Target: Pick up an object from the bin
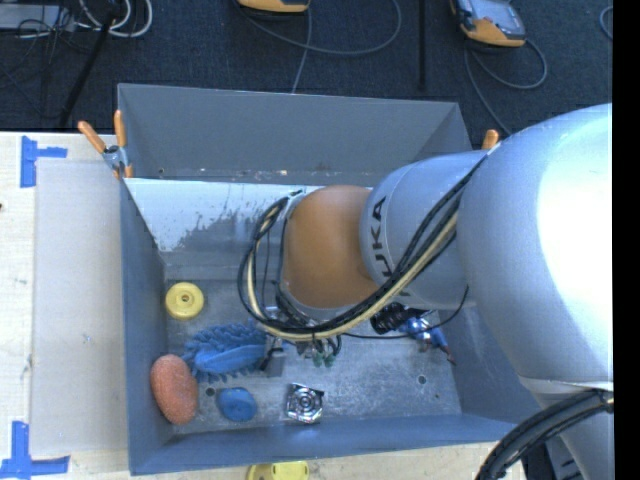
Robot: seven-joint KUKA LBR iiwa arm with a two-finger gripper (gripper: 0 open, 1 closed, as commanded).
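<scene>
A yellow round disc [185,300] lay near the left wall of the bin [290,148]. An orange oval lump [174,388] sat in its lower-left corner. A small blue disc [237,404] lay just beside the lump, and a shiny crumpled metal piece [304,404] lay near the lower wall.

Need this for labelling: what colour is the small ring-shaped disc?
The disc is yellow, in the camera view.

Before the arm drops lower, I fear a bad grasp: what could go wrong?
The gripper hangs by the end of the blue bristly brush; its bristles could slip free. The shiny metal piece and small blue disc lie close by and might get knocked or caught too.
</scene>
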